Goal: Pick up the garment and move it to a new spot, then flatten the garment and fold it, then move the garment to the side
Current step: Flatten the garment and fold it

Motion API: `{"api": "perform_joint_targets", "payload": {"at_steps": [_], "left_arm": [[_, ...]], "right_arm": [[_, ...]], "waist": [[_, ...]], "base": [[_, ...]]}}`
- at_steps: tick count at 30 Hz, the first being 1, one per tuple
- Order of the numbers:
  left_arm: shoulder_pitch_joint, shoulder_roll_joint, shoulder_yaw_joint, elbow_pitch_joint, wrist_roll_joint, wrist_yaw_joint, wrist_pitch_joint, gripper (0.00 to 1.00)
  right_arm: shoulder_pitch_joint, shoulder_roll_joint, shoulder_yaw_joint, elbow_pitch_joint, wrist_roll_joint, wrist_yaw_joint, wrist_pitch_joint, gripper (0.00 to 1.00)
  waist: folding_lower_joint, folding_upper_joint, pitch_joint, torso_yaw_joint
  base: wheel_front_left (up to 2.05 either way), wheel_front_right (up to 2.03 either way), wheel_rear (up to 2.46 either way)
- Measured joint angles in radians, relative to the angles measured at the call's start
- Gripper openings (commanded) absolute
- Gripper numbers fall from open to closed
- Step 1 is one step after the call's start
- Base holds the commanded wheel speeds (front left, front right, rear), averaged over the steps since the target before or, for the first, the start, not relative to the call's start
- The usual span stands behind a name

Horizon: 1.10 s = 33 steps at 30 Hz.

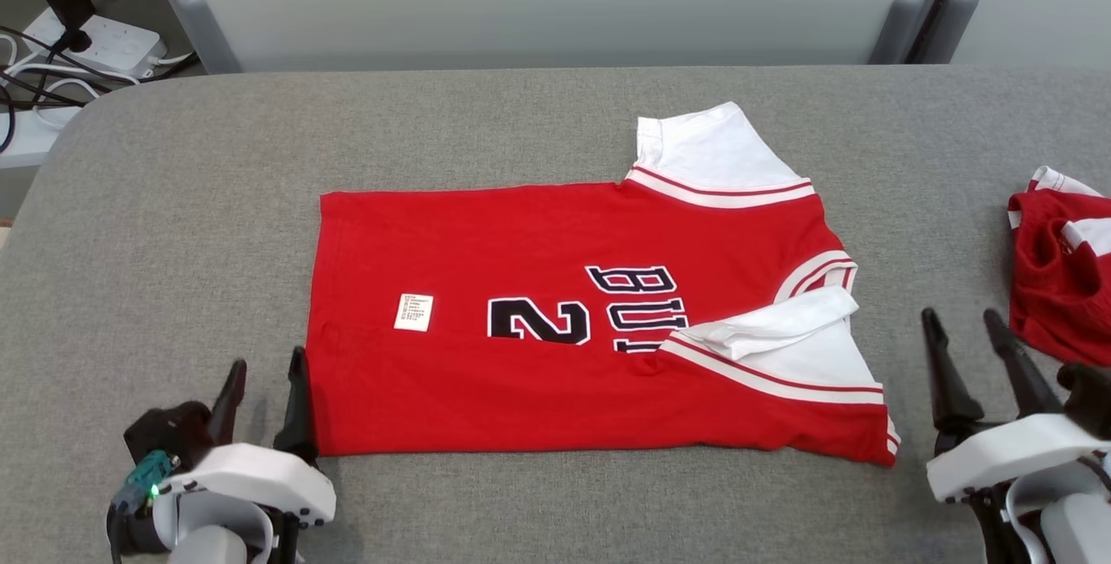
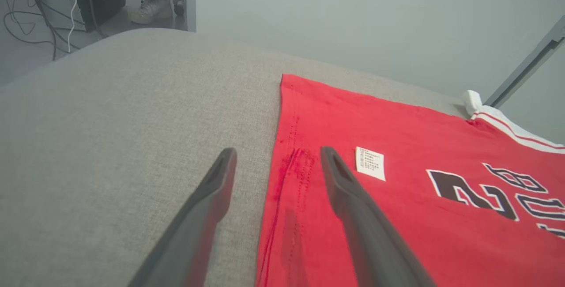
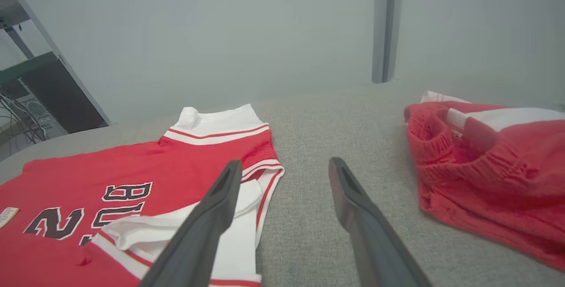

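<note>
The garment (image 1: 555, 347) is a red jersey with white sleeves, black lettering and a small white label, lying flat across the middle of the grey table (image 1: 217, 226), its near edge folded up over the front. My left gripper (image 1: 267, 383) stands open at the jersey's lower left corner, one finger beside the hem. In the left wrist view the gripper (image 2: 278, 156) straddles the garment (image 2: 397, 190) hem with nothing pinched. My right gripper (image 1: 962, 330) is open over bare table right of the near sleeve. The right wrist view shows that gripper (image 3: 286, 168) beside the garment (image 3: 145, 168).
A second red and white garment (image 1: 1055, 278) lies crumpled at the table's right edge, seen again as a heap (image 3: 490, 176) in the right wrist view. A power strip and cables (image 1: 78, 43) lie off the far left corner. A person's foot (image 2: 150, 6) stands on the floor.
</note>
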Motion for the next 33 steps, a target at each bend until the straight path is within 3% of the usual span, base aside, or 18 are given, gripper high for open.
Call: {"api": "perform_joint_targets", "payload": {"at_steps": [6,11,25,33], "left_arm": [[0.000,0.000,0.006,-0.128,0.071,0.011,0.000,1.00],[-0.009,0.000,-0.009,-0.148,0.101,0.006,0.000,1.00],[-0.354,0.076,-0.112,0.005,0.144,-0.052,0.039,1.00],[-0.502,0.145,-0.153,0.114,0.096,-0.064,0.075,1.00]], "right_arm": [[-0.029,0.029,-0.054,-0.082,-0.083,0.000,0.000,1.00],[-0.100,0.031,-0.042,-0.088,-0.118,0.000,0.000,1.00],[-0.422,-0.023,0.030,0.021,-0.145,0.000,0.000,1.00],[-0.489,-0.003,0.077,0.019,-0.143,0.000,0.000,1.00]], "waist": [[0.0000,0.0000,0.010,0.002],[0.0000,0.0000,0.041,0.001],[0.0000,0.0000,0.210,0.011],[0.0000,0.0000,0.321,0.000]], "base": [[0.00,0.00,0.00],[0.00,0.00,0.00],[0.00,0.00,0.00],[0.00,0.00,0.00]]}}
